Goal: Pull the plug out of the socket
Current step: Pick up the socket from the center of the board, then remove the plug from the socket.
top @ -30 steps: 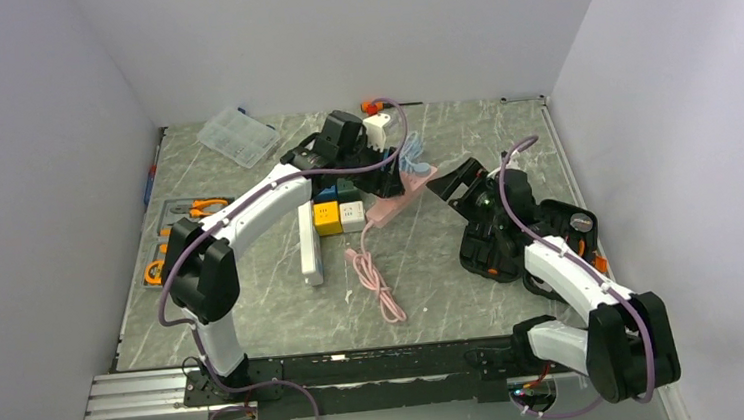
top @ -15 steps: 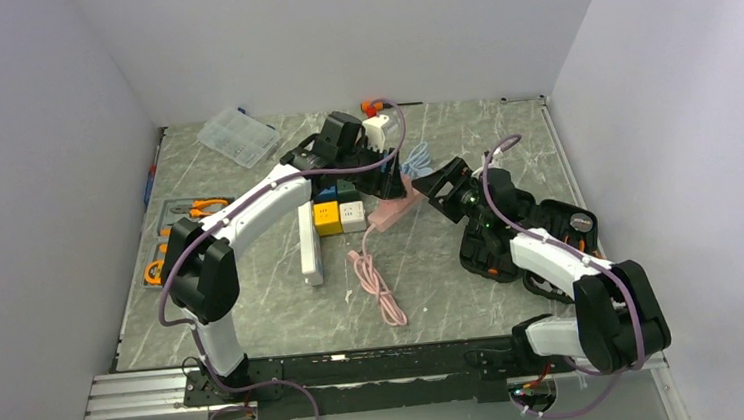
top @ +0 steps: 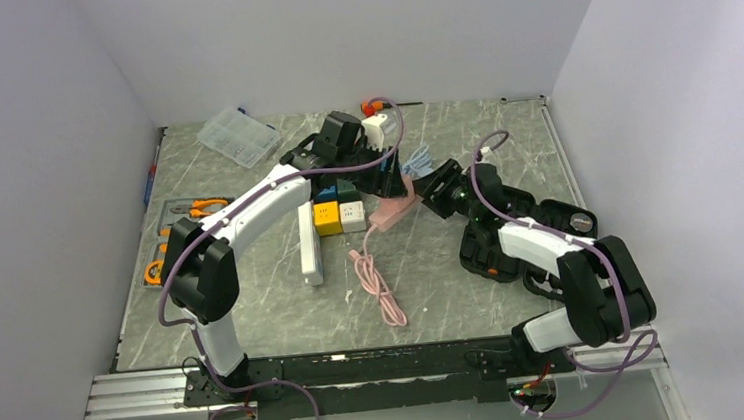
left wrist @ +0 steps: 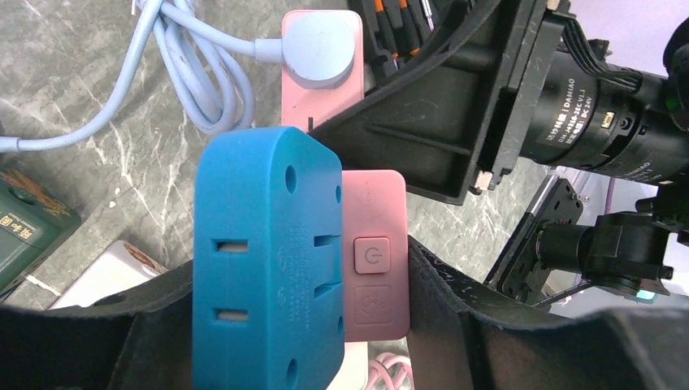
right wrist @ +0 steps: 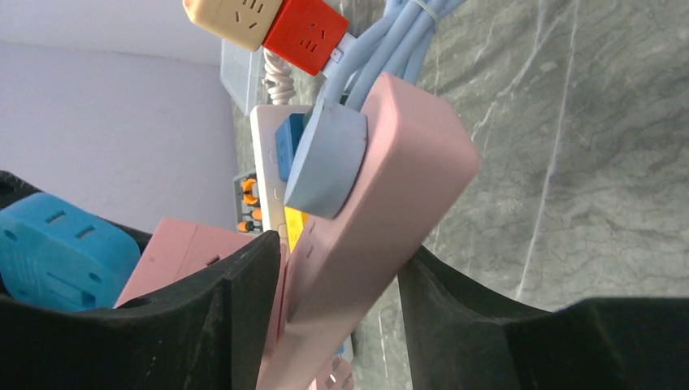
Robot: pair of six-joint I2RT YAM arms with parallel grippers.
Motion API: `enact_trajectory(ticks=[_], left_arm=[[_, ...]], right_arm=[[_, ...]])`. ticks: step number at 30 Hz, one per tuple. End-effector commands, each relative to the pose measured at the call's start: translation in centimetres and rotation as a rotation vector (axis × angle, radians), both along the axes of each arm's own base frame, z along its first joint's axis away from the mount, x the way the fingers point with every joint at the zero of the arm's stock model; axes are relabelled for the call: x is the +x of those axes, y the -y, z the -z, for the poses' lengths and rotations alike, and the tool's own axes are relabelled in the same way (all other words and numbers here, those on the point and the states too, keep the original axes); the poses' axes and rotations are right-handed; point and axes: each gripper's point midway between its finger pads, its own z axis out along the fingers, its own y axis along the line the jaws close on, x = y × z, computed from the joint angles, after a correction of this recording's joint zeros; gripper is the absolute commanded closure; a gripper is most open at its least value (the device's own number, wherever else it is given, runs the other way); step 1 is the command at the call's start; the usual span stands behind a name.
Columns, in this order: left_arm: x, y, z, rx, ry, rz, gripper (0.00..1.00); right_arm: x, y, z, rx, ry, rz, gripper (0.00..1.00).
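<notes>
- Left pincer [left wrist: 301, 272]: angles in from 11 o'clock in the top view and clamps a blue adapter [left wrist: 264, 268] together with the pink power strip [left wrist: 375, 272], one finger on each outer side.
- Pink power strip: is held up above the worktop [top: 433, 270] just beyond centre, running from 7 to 1 o'clock, with its pink cord [top: 379, 292] trailing toward 6 o'clock.
- Pale blue plug [right wrist: 325, 158]: sits seated in the strip's 1 o'clock end, with its pale blue cable [left wrist: 191, 69] looping off beside it.
- Right pincer [right wrist: 340, 252]: angles in from 4 o'clock and straddles the strip just short of the plug, fingers [right wrist: 244, 317] close against both sides; cannot tell whether gripping or only touching.
- Yellow and white cube sockets [top: 338, 216]: rest at 9 o'clock of the strip.
</notes>
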Motion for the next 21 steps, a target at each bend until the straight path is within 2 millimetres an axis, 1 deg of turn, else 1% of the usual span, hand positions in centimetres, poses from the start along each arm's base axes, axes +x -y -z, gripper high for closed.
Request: enact_trajectory(ticks=[1,5,7,9,12,13,15,17,19,21], left_arm=[[0.1,1.0,-7.4,-0.182,0.132,0.018,0.98],[-0.4,1.2,-7.3,-0.192,0.118,0.026,0.98],[-0.4,1.2,-7.4,-0.191,0.117,0.024,0.98],[-0.3,1.3,-7.3,-0.189,0.115,0.021,0.98],[0.1,1.2,-6.9,-0.178,0.114,0.003,0.98],[0.2,1.1,-6.7,-0.174,0.113,-0.005,0.99],[0.4,1.0,-6.3,-0.165,0.11,-0.016,0.99],[0.5,0.9,-6.2,-0.161,0.114,-0.022,1.0],[0.7,0.7,-6.6,-0.158,0.126,-0.03,1.0],[1.0,0.3,-7.2,-0.16,0.137,-0.041,1.0]], right_arm=[[2.1,-1.3,-3.3,0.04,0.085,0.002,0.44],[2.5,-1.4,-3.3,0.048,0.086,0.01,0.45],[2.7,-1.5,-3.4,0.053,0.088,0.007,0.49],[2.7,-1.7,-3.3,0.052,0.084,-0.001,0.58],[2.7,-1.6,-2.9,0.034,0.072,0.004,0.76],[2.7,-1.5,-2.8,0.026,0.071,0.008,0.8],[2.6,-1.3,-2.5,0.016,0.068,0.017,0.86],[2.5,-0.9,-2.1,-0.007,0.06,0.034,0.9],[2.5,-0.3,-1.6,-0.043,0.052,0.052,0.93],[2.3,0.4,-0.5,-0.09,0.031,0.071,0.97]])
